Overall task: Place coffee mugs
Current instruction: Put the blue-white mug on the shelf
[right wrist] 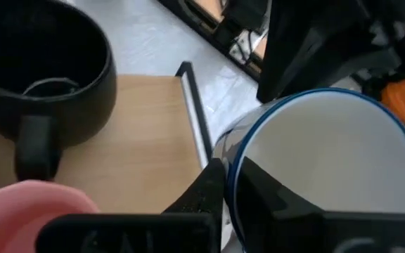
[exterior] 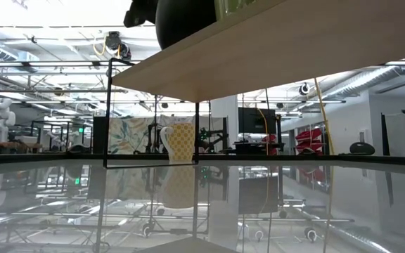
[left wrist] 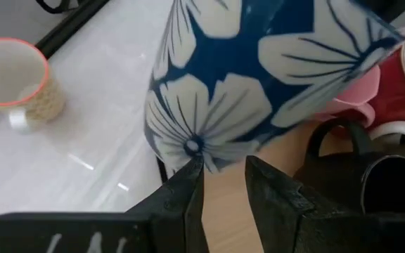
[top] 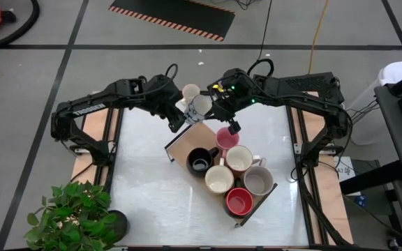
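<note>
- A blue mug with white flowers (top: pixel 201 106) is held up in the air, above the far end of the wooden tray. It is white inside.
- A cream mug with a pink rim (top: pixel 190 92) stands alone on the counter, just past it.
- A black mug (top: pixel 201 161) stands upright on the tray.
- A pink mug (top: pixel 227 138) stands on the tray.
- A cream mug and a red mug with a cream inside stand in the middle of the tray.
- A grey mug (top: pixel 258 181) stands near the tray's end.
- A red mug (top: pixel 239 202) stands last, beside the grey one.
</note>
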### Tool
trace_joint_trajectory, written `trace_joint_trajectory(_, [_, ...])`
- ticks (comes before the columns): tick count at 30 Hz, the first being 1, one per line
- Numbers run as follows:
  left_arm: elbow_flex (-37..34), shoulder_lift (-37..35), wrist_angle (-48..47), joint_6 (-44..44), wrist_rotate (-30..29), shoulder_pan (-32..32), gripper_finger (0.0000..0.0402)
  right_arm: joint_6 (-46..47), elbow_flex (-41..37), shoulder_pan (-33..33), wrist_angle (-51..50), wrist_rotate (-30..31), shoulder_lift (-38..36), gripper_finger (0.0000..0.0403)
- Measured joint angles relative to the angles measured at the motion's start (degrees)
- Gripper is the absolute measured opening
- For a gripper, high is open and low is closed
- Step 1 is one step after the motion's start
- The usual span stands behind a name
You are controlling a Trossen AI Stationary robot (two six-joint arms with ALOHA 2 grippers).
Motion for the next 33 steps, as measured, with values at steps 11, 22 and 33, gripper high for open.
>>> trace_joint_trajectory(11, [-0.1, -1.9, -0.7, -3.3, 0.0, -0.5, 0.0111, -1.6, 0.0, 2.3, -7.6, 0.0, -0.2, 0.0005])
trace_joint_trajectory(22, [0.0, -5.2, -0.4, -5.3, -2.8, -0.4, 0.0111, -7.5, 0.1, 5.3, -8.7, 0.1, 0.5, 0.0005])
trace_joint_trajectory(33, [0.0, -5.1, -0.4, -6.0, -3.3, -0.8, 0.0111, -15.9, 0.1, 5.2, -10.9, 2.9, 2.8, 0.0005])
